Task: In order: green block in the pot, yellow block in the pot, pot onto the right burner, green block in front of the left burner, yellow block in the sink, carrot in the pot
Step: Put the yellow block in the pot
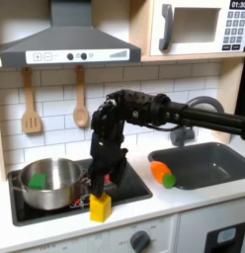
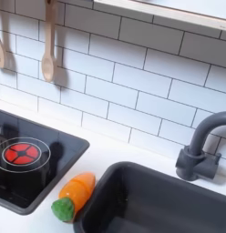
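Gripper (image 1: 99,188), first exterior view: fingertips small and dark against the stove top; jaw spread cannot be told, nor whether they touch the yellow block (image 1: 100,208) directly beneath.

Green block (image 1: 38,181), well to the first exterior view's left of the gripper: lower part hidden by the wall of the pot (image 1: 45,186).

Sink (image 1: 208,163), to the gripper's right in the first exterior view: cut off by the picture's edge.

Burner (image 2: 22,153), second exterior view: cropped at the left edge.

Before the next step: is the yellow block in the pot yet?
No. In the first exterior view the yellow block stands on the counter beside the pot.
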Controlling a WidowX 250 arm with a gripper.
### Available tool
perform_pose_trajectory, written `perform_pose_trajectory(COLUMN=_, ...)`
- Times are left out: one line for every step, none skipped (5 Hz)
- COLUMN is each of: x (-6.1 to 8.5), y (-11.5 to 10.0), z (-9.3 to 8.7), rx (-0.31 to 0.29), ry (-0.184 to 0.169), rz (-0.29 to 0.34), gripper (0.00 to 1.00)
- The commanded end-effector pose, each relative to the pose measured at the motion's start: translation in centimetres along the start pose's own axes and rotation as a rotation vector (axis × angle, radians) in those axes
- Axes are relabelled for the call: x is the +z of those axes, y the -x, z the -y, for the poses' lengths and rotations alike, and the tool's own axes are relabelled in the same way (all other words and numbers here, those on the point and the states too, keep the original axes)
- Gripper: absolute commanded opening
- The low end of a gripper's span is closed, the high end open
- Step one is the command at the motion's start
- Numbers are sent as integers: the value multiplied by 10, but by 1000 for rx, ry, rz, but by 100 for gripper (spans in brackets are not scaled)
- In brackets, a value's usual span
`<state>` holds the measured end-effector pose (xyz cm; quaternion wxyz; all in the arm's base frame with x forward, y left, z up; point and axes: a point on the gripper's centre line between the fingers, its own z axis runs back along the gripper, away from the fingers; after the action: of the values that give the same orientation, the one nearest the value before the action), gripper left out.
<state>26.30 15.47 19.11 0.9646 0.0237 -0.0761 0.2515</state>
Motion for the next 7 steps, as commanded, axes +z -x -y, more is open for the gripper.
perform_pose_trajectory(x=-6, y=2, z=-3, rx=-7, ry=-13, rz=-6, gripper=100)
perform_pose_trajectory(x=-7, y=0, z=-2, rx=-4, ry=-11, rz=-1, gripper=100)
perform_pose_trajectory(x=-12, y=-1, z=0, rx=-3, ry=-9, rz=-16, gripper=100)
perform_pose_trajectory(x=-18, y=-1, z=-1, rx=5, ry=-13, rz=-30, gripper=100)
perform_pose_trajectory(x=-21, y=-3, z=-2, rx=10, ry=-16, rz=-37, gripper=100)
perform_pose_trajectory(x=-25, y=-5, z=-2, rx=11, ry=-16, rz=-45, gripper=100)
perform_pose_trajectory(x=-31, y=-3, z=-2, rx=15, ry=-12, rz=-59, gripper=100)
